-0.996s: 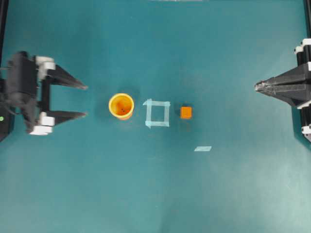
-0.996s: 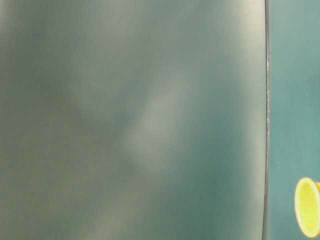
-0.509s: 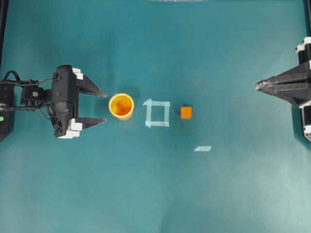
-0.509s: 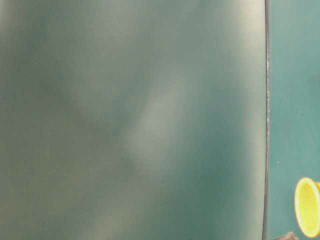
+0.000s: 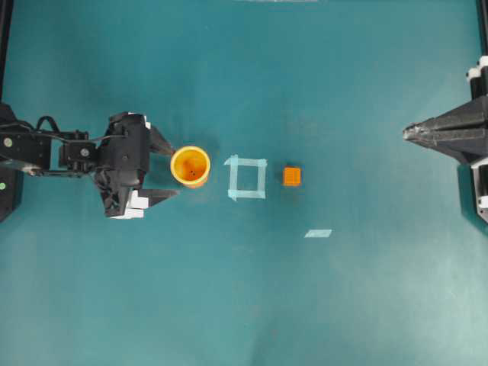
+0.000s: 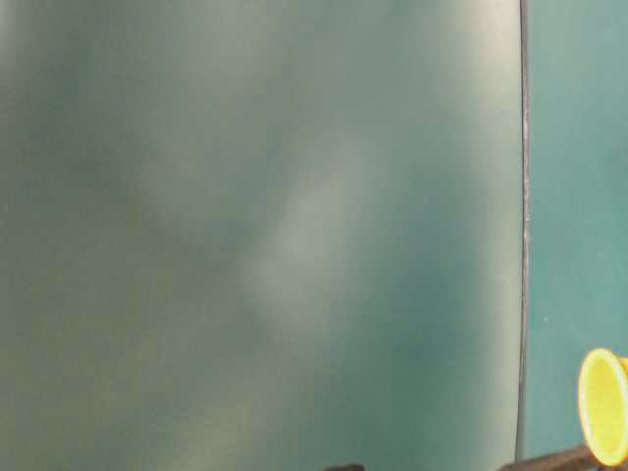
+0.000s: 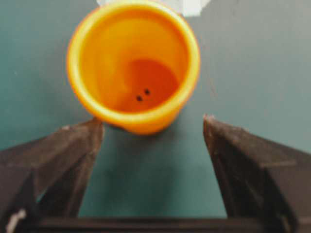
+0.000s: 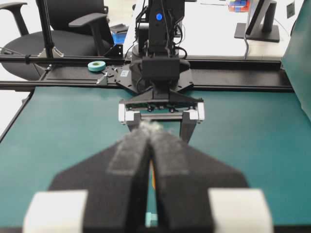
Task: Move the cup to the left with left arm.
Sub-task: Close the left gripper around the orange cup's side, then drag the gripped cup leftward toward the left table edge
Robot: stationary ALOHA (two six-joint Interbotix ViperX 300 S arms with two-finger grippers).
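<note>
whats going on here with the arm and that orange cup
The left gripper is open right next to the orange cup, fingertips flanking its left side without gripping it yet. The cup stands upright on the teal table, left of a taped square and a small orange cube. The right gripper sits shut at the far right edge.

No text, label, brand, number or sign can be read in any view; the tape square [image 5: 246,178] and tape strip [image 5: 319,233] on the tabletop [image 5: 305,305] at the middle of the overhead frame are blank
</note>
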